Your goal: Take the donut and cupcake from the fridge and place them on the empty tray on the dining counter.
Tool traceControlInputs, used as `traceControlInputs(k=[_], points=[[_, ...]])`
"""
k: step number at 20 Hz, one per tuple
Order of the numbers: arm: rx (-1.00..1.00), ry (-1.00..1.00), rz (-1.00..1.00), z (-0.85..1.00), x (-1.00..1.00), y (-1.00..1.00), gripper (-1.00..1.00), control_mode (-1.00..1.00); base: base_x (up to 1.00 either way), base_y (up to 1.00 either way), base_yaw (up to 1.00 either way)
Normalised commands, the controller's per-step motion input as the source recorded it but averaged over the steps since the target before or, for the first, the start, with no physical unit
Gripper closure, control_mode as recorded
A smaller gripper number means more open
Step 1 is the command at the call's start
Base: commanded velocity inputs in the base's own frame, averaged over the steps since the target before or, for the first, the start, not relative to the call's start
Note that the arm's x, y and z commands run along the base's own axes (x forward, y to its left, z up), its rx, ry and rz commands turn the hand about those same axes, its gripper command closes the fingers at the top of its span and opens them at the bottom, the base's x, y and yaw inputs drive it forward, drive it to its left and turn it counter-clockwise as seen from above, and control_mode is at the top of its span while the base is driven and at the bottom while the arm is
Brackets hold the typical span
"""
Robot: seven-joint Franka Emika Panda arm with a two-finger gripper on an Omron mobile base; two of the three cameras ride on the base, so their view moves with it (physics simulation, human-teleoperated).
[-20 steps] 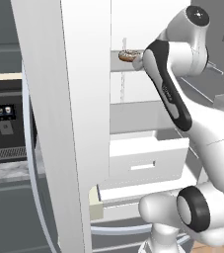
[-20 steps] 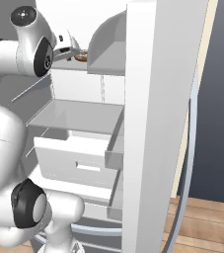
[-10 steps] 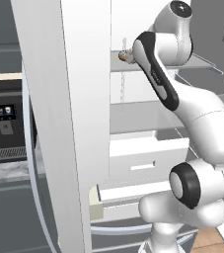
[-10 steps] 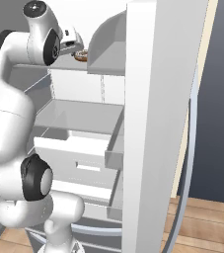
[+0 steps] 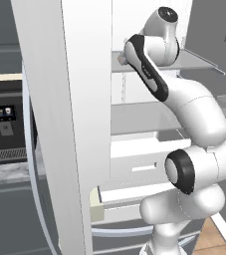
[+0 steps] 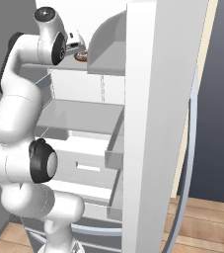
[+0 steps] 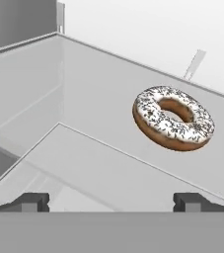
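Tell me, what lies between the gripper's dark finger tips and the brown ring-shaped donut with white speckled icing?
Nothing: in the hand view, bare glass shelf separates the open gripper from the donut.

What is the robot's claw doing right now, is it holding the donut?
Gripper: open, holding nothing; the donut lies on the fridge shelf ahead of it.

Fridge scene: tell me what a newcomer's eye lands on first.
The donut, brown with white icing and dark sprinkles, lies alone on a glass shelf of the open fridge. The gripper is stretched up to that upper shelf, open, short of the donut. A coffee machine stands left of the fridge.
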Motion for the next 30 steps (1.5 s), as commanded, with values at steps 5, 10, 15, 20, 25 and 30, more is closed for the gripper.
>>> traceControlInputs(k=[5,10,15,20,25,30], points=[[0.00,0.00,0.06,0.00,0.69,0.00,-1.00,-1.00,0.00,0.00,0.00],[0.00,0.01,0.03,0.00,0.67,0.00,-1.00,-1.00,0.00,0.00,0.00],[0.00,0.11,0.00,-0.03,0.42,0.00,-1.00,-1.00,0.00,0.00,0.00],[0.00,0.10,0.00,0.00,0.59,0.00,-1.00,-1.00,0.00,0.00,0.00],[0.00,0.09,0.00,-0.04,0.43,0.00,-1.00,-1.00,0.00,0.00,0.00],[-0.05,0.15,0.00,-0.45,0.16,0.00,-1.00,-1.00,0.00,0.00,0.00]])
